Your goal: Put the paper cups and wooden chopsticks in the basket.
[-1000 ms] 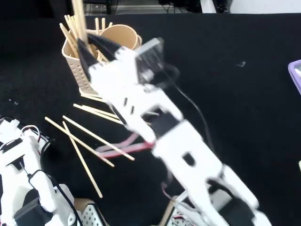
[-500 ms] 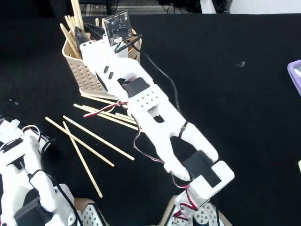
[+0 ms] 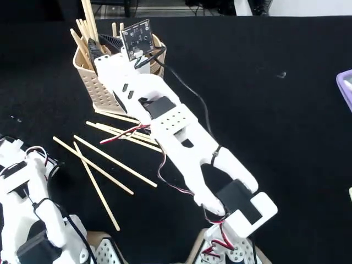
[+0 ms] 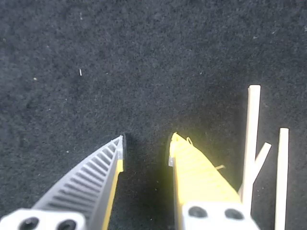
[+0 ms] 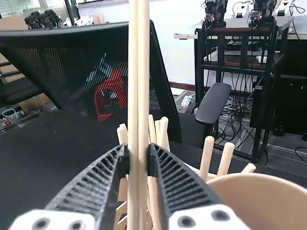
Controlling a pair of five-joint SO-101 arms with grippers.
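On the surface (image 3: 264, 110) the basket (image 3: 102, 91) holds a cup (image 5: 254, 201). Right fingers (image 5: 117, 167) clamp two chopsticks (image 5: 138, 96) upright over it, likely the placing step; next, lower them in and release. Left fingers (image 4: 111, 160) stand apart, empty, beside loose sticks (image 3: 104, 155) awaiting pickup

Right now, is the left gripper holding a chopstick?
No, the left gripper stands open and empty over the black table, with loose chopsticks lying beside it.

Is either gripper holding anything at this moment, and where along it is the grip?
The right gripper holds two wooden chopsticks together, clamped partway along their shafts, at the basket. The left gripper is open and empty.
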